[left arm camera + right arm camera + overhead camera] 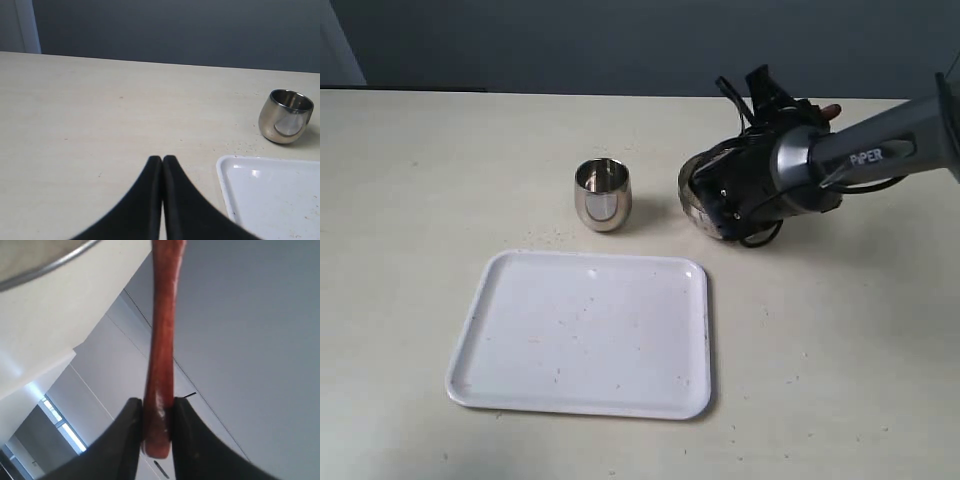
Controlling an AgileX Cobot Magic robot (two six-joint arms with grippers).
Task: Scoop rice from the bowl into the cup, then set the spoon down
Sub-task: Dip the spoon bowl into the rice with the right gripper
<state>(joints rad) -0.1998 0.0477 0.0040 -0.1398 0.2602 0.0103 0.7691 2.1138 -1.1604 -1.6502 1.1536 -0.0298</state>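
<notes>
The right gripper [156, 407] pinches the long thin handle of the dark reddish-brown wooden spoon [162, 340]. Its arm bends over the wide shiny steel bowl [689, 196], which sits at 3 o'clock from the small round-sided steel cup [603, 193]. The wrist hides the rice. The white rectangular tray [580, 340] lies at 6 o'clock from the cup. The left gripper [161, 161] has its black fingers pressed together on nothing, high over the cream table [410, 180].
</notes>
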